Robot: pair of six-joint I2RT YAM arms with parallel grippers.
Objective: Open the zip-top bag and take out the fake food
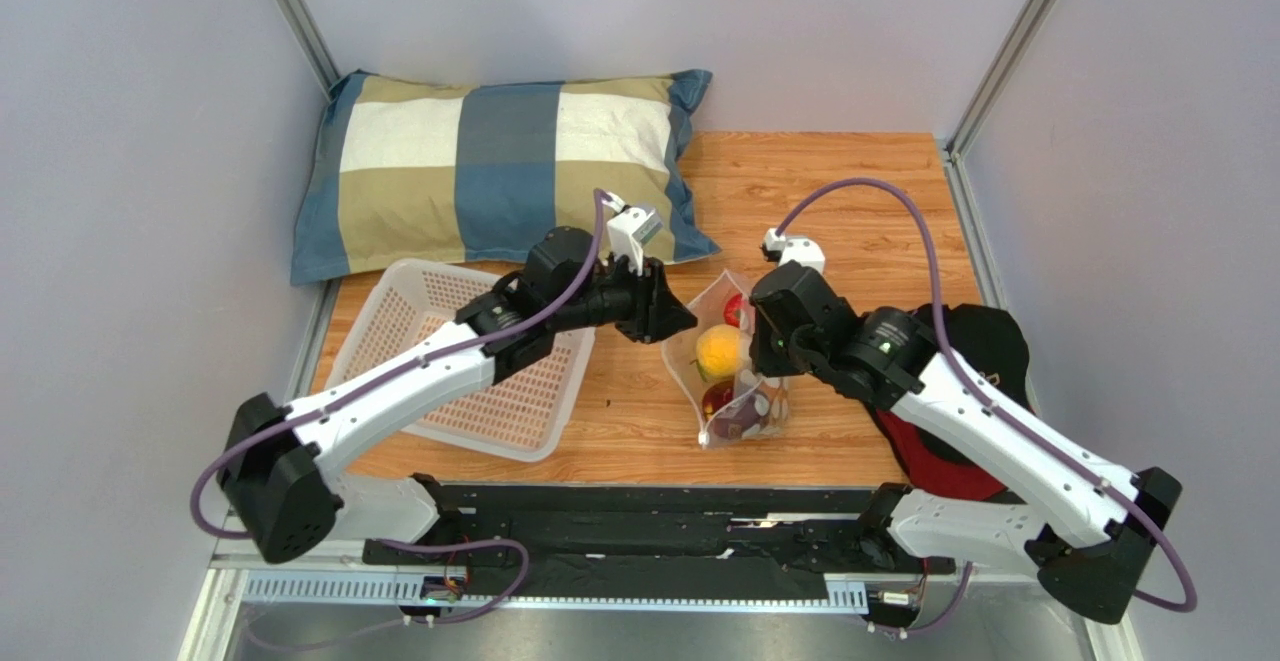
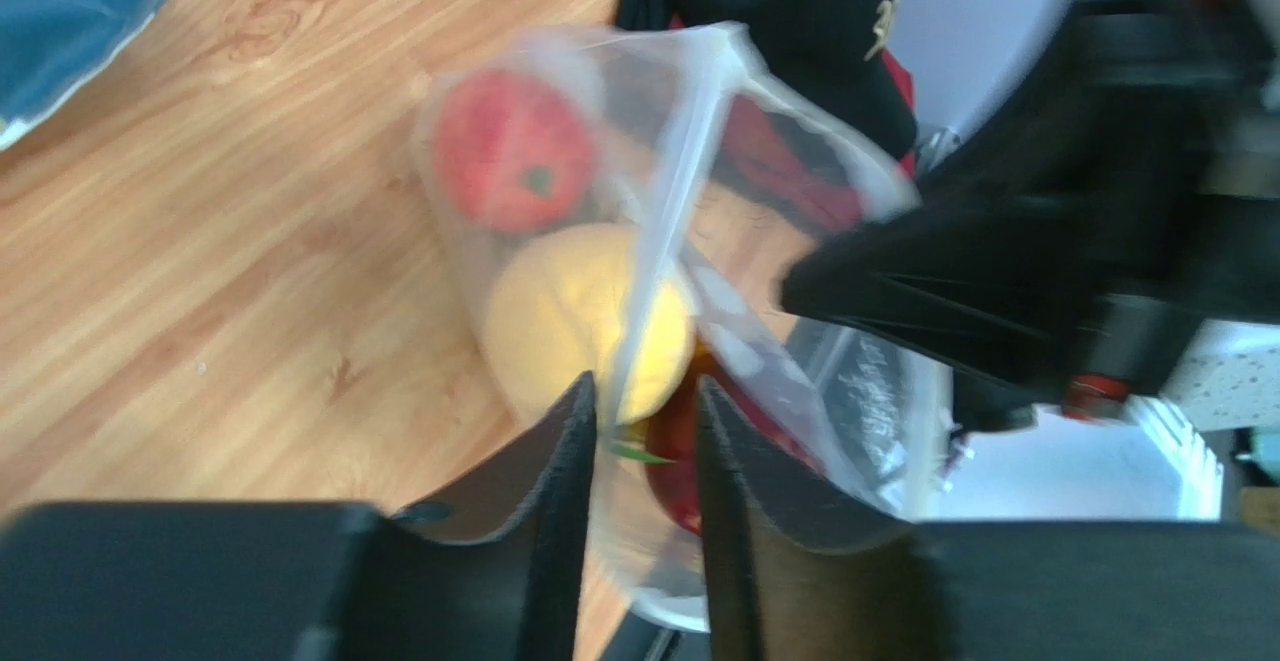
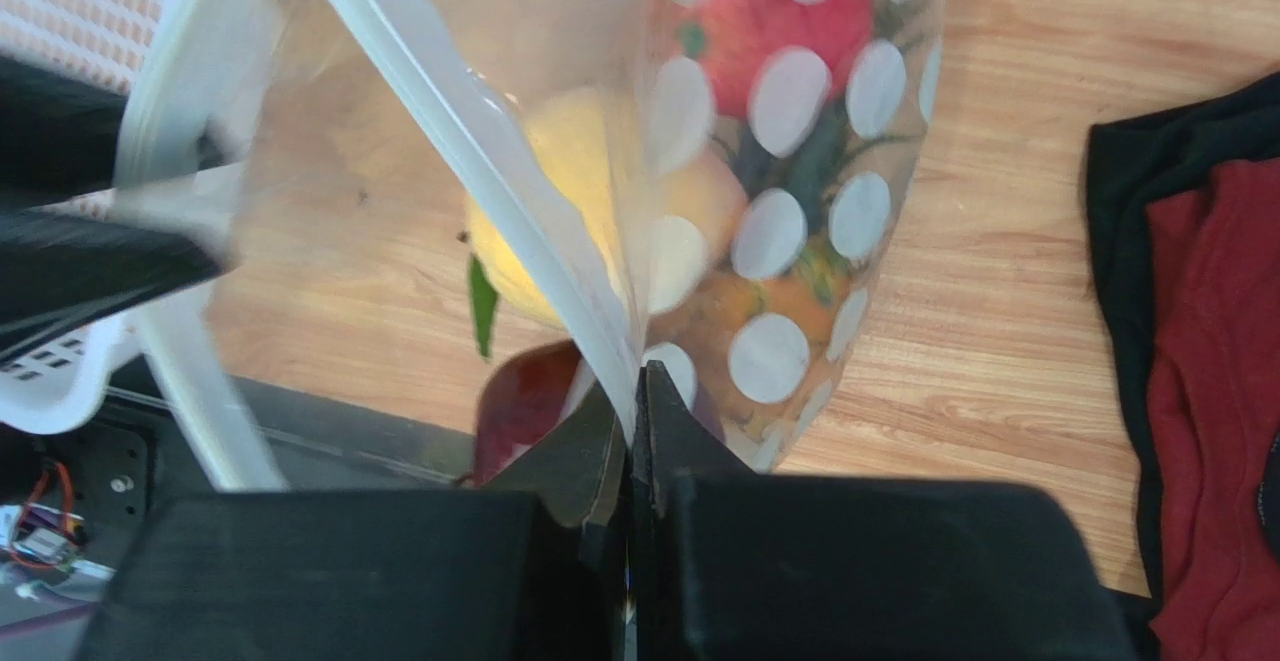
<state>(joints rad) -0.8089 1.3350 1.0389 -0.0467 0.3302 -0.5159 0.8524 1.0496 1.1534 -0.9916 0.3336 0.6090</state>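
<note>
Clear zip-top bag, strip pinched by right tool, film between left tool fingers (grip unclear).

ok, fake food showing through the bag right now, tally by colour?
red piece: 1
yellow fruit: 1
dark red piece: 1
orange piece: 1
green sprig: 1
Total: 5 visible inside the zip-top bag; more may be hidden.
</note>
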